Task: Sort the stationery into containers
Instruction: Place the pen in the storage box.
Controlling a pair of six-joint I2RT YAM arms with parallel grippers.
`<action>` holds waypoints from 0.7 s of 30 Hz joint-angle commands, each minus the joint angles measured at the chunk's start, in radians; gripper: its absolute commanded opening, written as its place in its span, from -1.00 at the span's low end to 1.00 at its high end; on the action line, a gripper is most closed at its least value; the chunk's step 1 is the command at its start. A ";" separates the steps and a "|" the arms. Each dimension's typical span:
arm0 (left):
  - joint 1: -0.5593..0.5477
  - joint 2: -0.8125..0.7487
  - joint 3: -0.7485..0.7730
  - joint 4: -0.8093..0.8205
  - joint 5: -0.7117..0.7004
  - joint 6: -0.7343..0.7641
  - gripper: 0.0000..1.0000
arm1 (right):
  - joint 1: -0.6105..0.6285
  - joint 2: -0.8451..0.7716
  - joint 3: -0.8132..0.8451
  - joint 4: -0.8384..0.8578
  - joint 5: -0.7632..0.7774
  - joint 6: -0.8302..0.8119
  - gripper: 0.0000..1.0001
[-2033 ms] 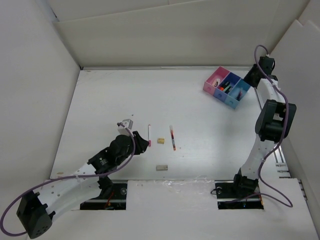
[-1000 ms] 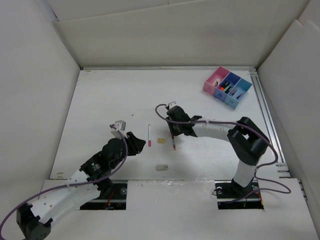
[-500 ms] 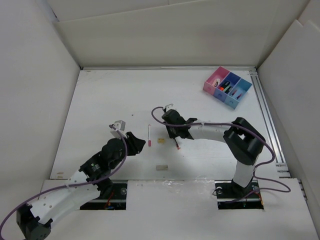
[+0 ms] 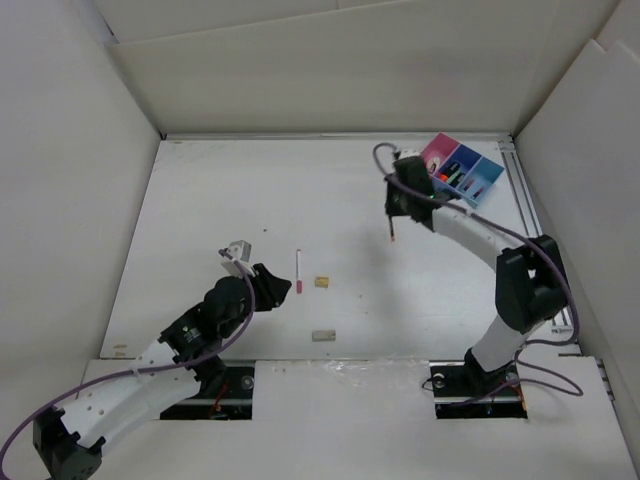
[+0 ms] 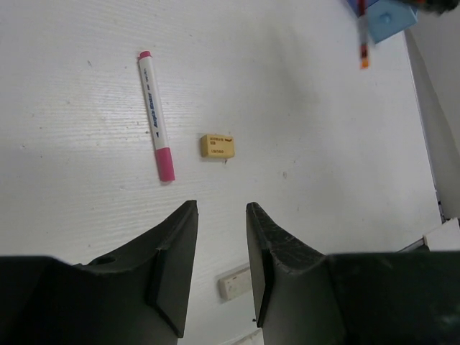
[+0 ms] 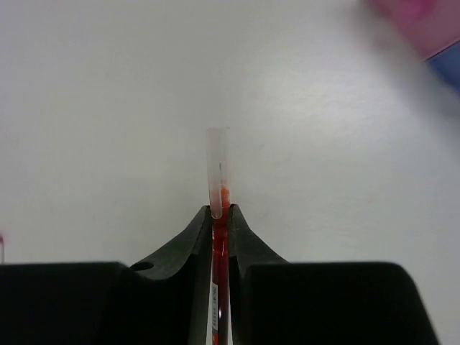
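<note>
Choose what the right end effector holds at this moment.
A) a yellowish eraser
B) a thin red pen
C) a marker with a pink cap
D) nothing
B: in the right wrist view the right end effector is closed on a thin red pen, whose clear end sticks out past the fingertips.

At one o'clock on the white table (image 4: 250, 190), the tray (image 4: 492, 168) shows pink, dark blue and light blue bins. The red pen (image 6: 219, 244) has a clear cap. Toward seven o'clock lie a white marker (image 5: 156, 115) with pink cap and blue print, a yellowish eraser (image 5: 217, 146) and a pale eraser (image 5: 235, 282), perhaps beige. The left gripper (image 5: 219, 215) and right gripper (image 6: 219, 212) are black.
</note>
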 commanded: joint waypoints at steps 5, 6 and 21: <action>-0.005 0.032 -0.002 0.054 0.011 -0.004 -0.41 | -0.471 0.044 0.243 0.030 -0.194 0.026 -0.85; -0.005 0.041 -0.002 0.054 0.011 -0.004 -0.41 | -0.507 0.095 0.294 0.030 -0.214 0.055 -0.85; -0.005 0.124 -0.002 0.101 0.001 0.005 -0.41 | -0.731 0.362 0.530 0.029 -0.263 0.142 -0.85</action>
